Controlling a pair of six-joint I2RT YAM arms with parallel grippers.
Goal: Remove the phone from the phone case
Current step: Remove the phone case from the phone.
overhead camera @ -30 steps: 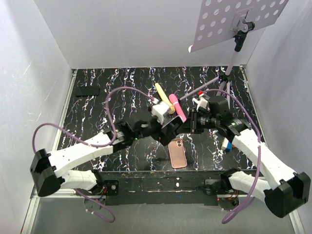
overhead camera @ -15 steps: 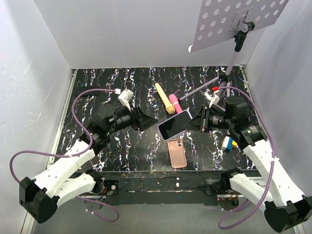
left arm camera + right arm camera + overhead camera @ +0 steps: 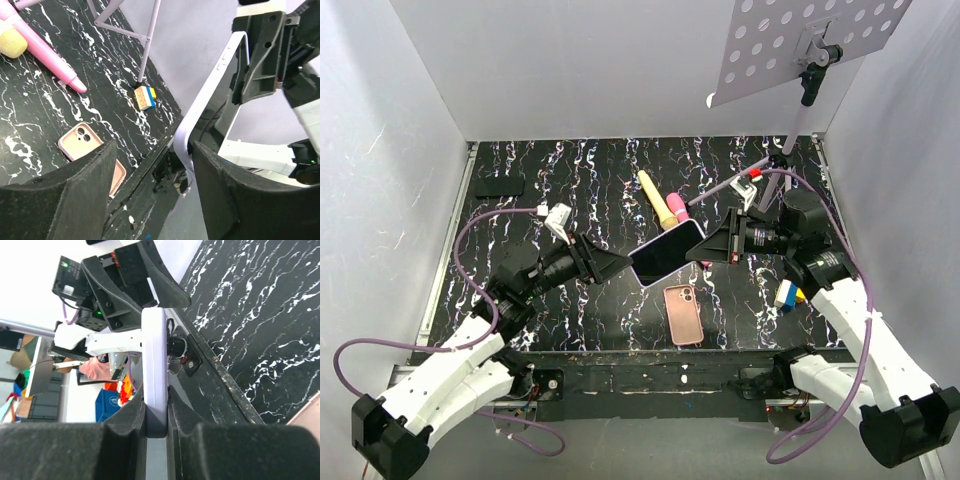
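Note:
The phone [image 3: 665, 252] hangs in the air above the table, dark screen up, with my right gripper [image 3: 700, 249] shut on its right end. In the right wrist view its lavender edge [image 3: 154, 365] is pinched between the two pads [image 3: 131, 430]. My left gripper [image 3: 619, 264] is at the phone's left end, jaws spread much wider than the phone is thick. In the left wrist view the phone's edge [image 3: 207, 97] runs down beside the right finger [image 3: 235, 200]. The empty salmon-pink phone case [image 3: 682, 314] lies flat on the table below, camera cutout showing [image 3: 80, 142].
A pink marker-like stick [image 3: 684, 215] and a yellow-tipped stick [image 3: 654, 198] lie behind the phone. A small coloured block [image 3: 787, 293] sits by the tripod stand [image 3: 782, 165] at the right. A dark flat object [image 3: 500, 186] lies at the back left. White walls enclose the table.
My left arm swung back to the left, away from the right gripper, and its jaws narrowed. The right gripper has lifted the phone higher, with its end at the left jaws.

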